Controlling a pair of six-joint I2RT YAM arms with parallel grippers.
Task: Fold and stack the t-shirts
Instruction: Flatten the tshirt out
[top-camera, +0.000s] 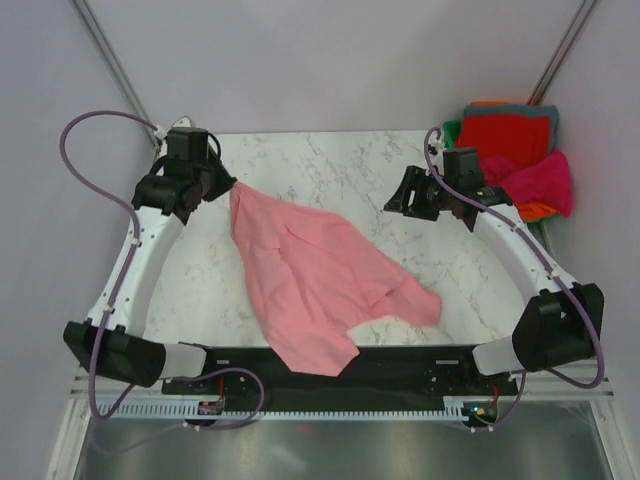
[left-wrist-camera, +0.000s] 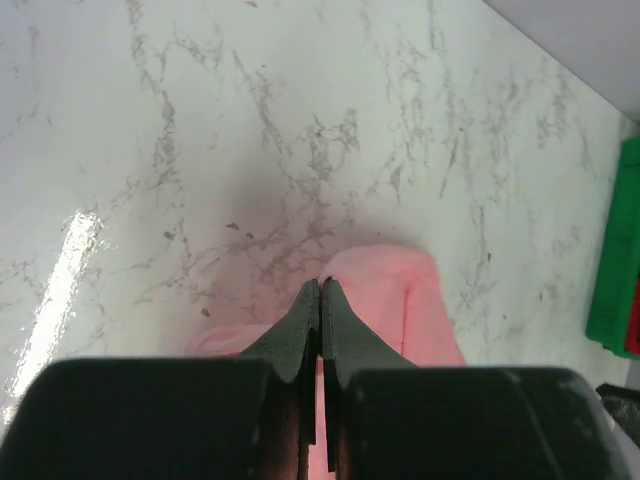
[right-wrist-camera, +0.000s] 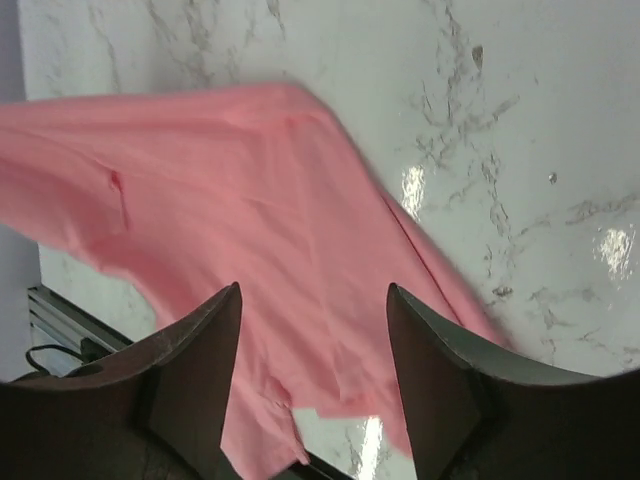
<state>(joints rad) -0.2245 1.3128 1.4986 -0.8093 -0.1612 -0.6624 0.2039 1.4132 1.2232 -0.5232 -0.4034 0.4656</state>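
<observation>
A salmon-pink t-shirt (top-camera: 310, 275) lies stretched and rumpled across the marble table (top-camera: 330, 160), from the far left down over the near edge. My left gripper (top-camera: 228, 185) is shut on the shirt's far-left corner and holds it up; in the left wrist view its jaws (left-wrist-camera: 320, 285) are pressed together with pink cloth (left-wrist-camera: 385, 300) below. My right gripper (top-camera: 395, 203) is open and empty, above the table right of the shirt; the right wrist view shows the shirt (right-wrist-camera: 250, 220) under its spread fingers (right-wrist-camera: 312, 295). Loosely heaped red, magenta, orange and teal-grey shirts (top-camera: 520, 150) sit at the far right.
A green bin (top-camera: 455, 130) holds the pile of other shirts at the far right corner; its edge shows in the left wrist view (left-wrist-camera: 618, 270). Grey walls close in the table on three sides. The black base rail (top-camera: 400, 365) runs along the near edge.
</observation>
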